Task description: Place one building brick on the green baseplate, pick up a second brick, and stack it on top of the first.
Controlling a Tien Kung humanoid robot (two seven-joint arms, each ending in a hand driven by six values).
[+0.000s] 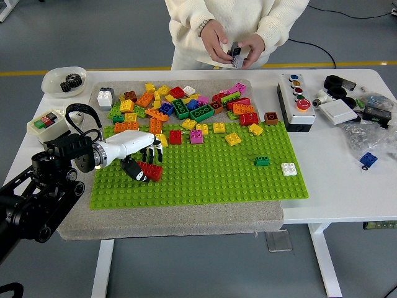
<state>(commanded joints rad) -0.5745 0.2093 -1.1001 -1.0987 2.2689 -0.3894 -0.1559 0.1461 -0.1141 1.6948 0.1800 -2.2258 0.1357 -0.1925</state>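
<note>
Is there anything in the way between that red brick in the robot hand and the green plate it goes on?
Nothing visible. The left robot hand grips the red brick right over the green baseplate, and the studs around it are bare. The nearest loose bricks, a yellow brick and another red one, lie farther back.

1. One view only, the head view, so no second camera shares any of the scene.
2. It sits high on the robot's side and looks forward and down over the white table (347, 186).
3. The table's near edge runs across the lower part; floor and table legs show below it.
4. The far edge is near the top, where a person (236, 25) stands, cut off above the chest.
5. Medium range: the whole green baseplate (205, 174) fits in frame, centred left.
6. The left arm (37, 192) enters from the lower left corner.
7. The table's right end is cropped.
</note>
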